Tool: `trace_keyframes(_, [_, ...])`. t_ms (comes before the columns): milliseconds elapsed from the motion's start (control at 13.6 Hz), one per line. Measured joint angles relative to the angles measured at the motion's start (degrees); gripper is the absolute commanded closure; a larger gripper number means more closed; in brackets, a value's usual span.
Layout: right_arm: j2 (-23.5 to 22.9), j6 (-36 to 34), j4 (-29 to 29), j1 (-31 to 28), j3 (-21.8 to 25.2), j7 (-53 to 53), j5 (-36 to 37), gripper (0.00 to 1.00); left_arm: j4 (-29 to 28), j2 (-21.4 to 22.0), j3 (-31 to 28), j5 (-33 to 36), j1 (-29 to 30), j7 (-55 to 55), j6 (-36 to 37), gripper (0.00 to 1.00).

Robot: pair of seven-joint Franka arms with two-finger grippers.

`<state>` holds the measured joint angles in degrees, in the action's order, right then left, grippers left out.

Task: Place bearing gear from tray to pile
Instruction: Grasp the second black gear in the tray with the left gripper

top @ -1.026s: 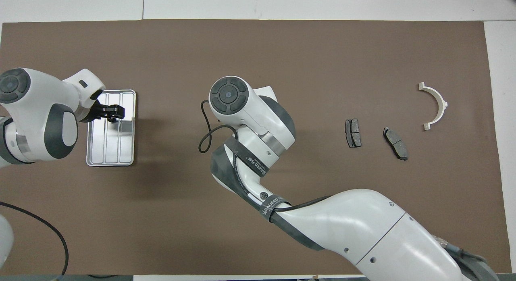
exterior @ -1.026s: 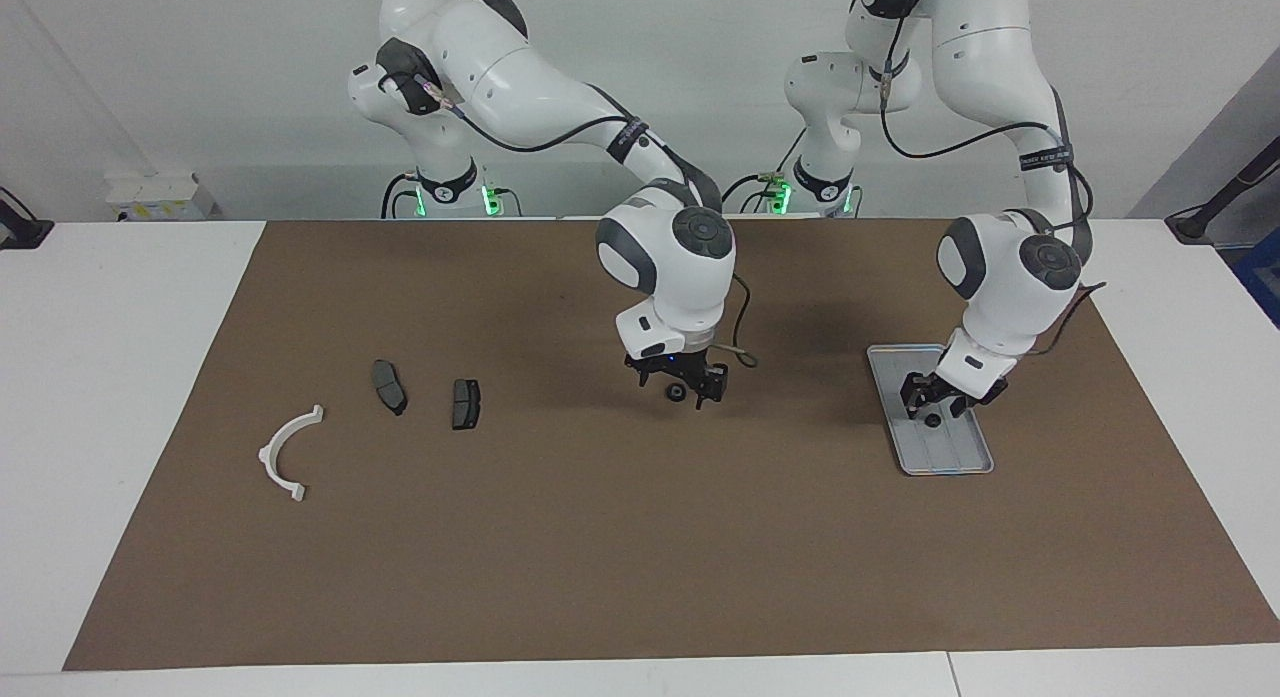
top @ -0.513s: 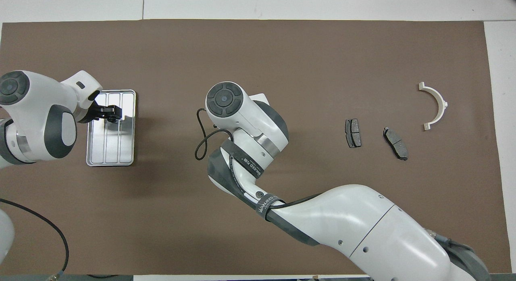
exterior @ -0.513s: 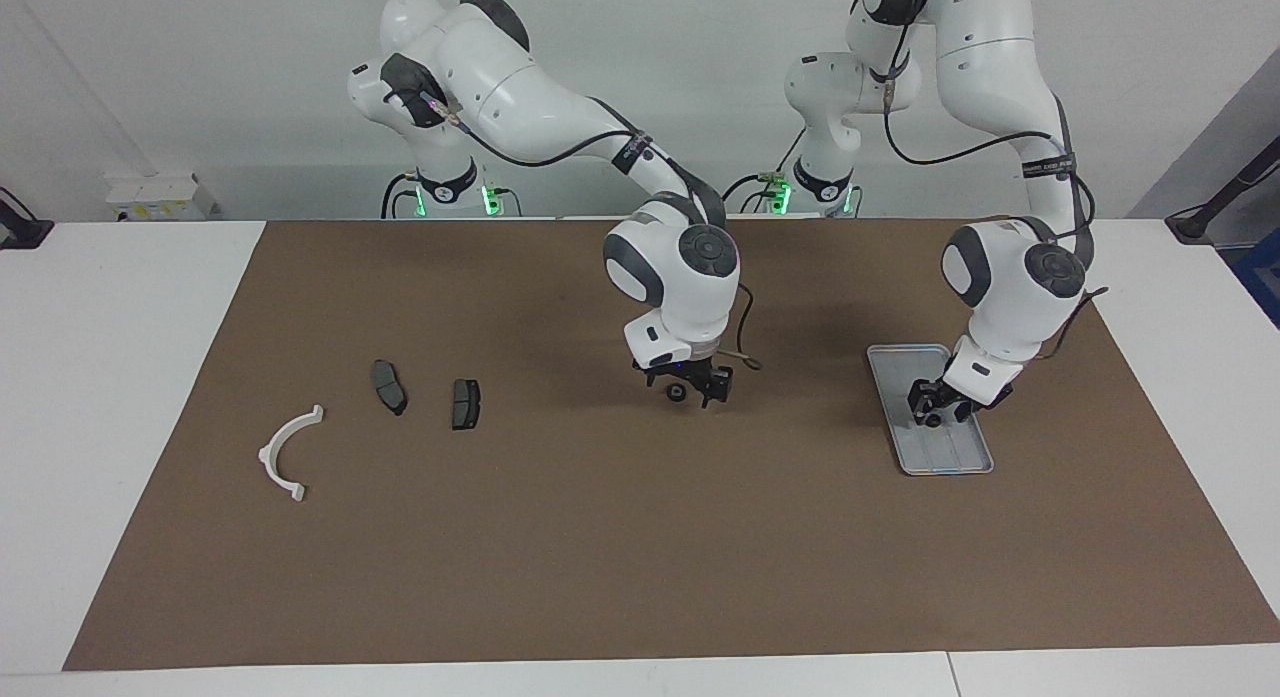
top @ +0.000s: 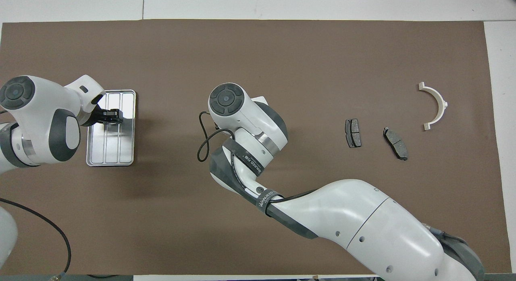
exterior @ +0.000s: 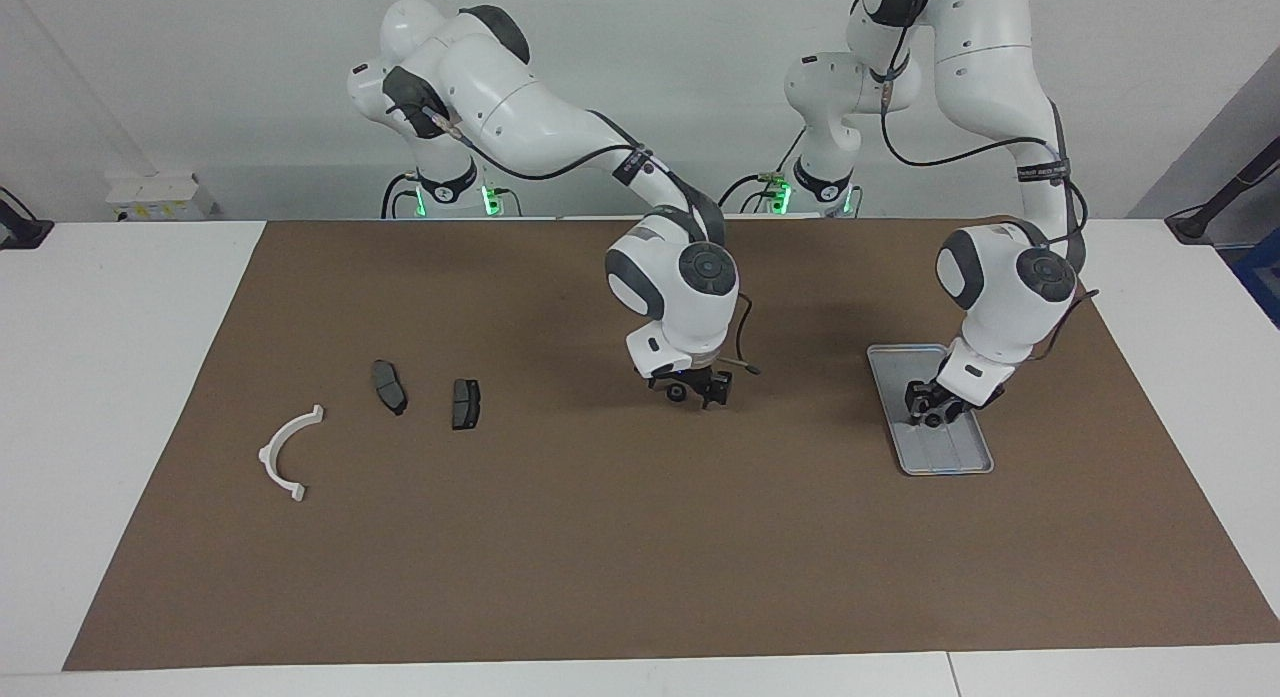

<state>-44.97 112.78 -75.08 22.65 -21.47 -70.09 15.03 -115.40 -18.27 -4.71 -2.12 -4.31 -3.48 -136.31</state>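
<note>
Reading "WANJEED": right arm's strap (top: 267, 200)

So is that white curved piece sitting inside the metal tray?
No, the white curved piece lies on the brown mat at the right arm's end of the table, while the tray is at the left arm's end.

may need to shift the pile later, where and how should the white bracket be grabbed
Grip the bracket at the middle of its arc, coming straight down from above, one jaw inside the curve and one outside. It lies flat with nothing touching it, and the band is thin there; the stepped ends give a less even hold.
</note>
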Motion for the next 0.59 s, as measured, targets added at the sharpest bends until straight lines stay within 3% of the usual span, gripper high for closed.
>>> trace_keyframes(586, [-0.58,-1.83,0.00,-1.51,-2.63,1.07,-0.37,0.05,-0.06,0.00,0.01,0.00,0.01,0.01,-0.69,0.45])
